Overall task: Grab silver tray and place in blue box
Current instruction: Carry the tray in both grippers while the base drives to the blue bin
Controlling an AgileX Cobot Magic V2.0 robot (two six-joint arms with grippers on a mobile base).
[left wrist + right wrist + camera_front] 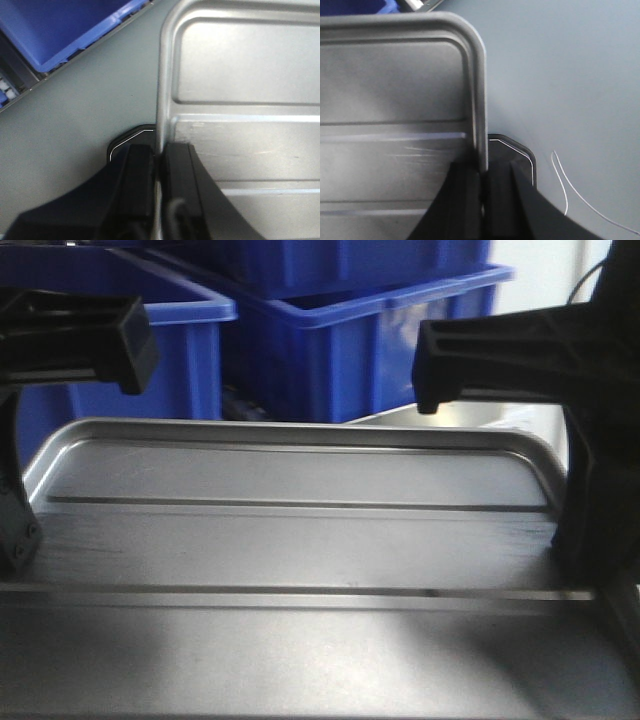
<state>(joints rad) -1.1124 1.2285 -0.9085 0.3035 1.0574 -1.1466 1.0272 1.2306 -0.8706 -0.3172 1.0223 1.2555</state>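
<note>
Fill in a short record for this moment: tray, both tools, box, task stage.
silver tray: gripped at its left and right rims
left tool: shut on the tray's left rim
right tool: shut on the tray's right rim
blue box: beyond the tray's far edge, among other blue crates
stage: tray grasped, not yet in the box; whether it is off the table cannot be told

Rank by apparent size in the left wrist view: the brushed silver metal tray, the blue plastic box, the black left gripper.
1. silver tray
2. left gripper, though nearness to the camera enlarges it
3. blue box, only a corner in frame
</note>
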